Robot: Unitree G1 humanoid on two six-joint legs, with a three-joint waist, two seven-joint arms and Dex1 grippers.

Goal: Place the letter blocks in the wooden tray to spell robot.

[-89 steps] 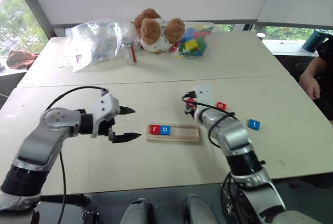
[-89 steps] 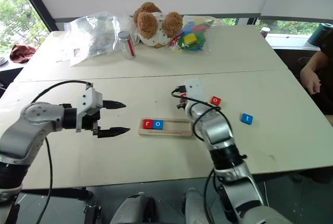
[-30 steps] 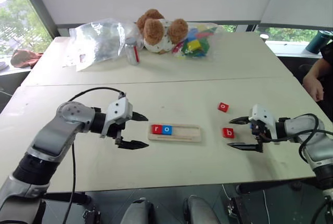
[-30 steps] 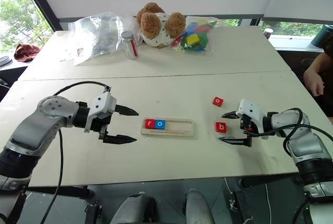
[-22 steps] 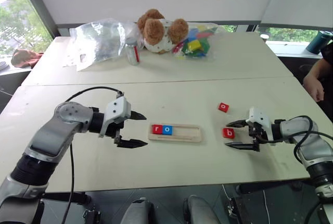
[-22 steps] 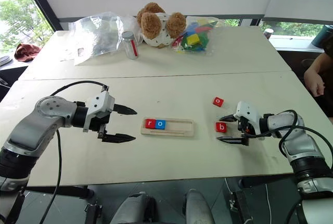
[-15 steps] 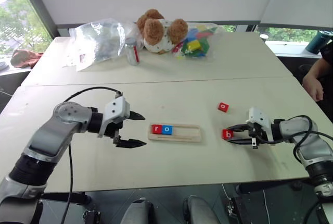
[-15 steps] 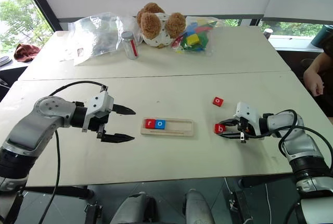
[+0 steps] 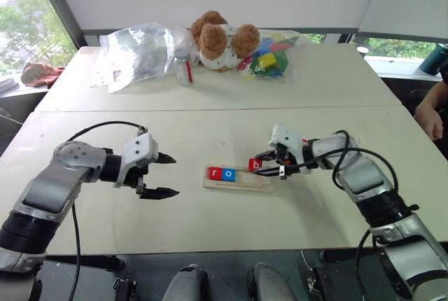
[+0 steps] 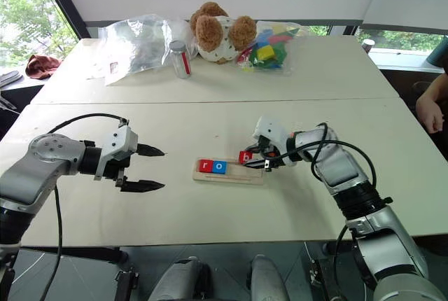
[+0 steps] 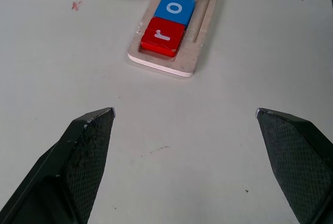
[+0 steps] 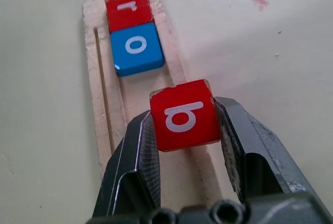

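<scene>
Right claw (image 12: 184, 125) clamped on red "b" block (image 12: 184, 114), hovering over the wooden tray (image 9: 238, 181), near its middle. Red "r" block (image 9: 214, 173) and blue "o" block (image 9: 228, 173) side by side, touching, at tray's left end. Left claw (image 9: 165, 175) spread wide, empty, above bare tabletop (image 9: 210, 133) just left of tray.
</scene>
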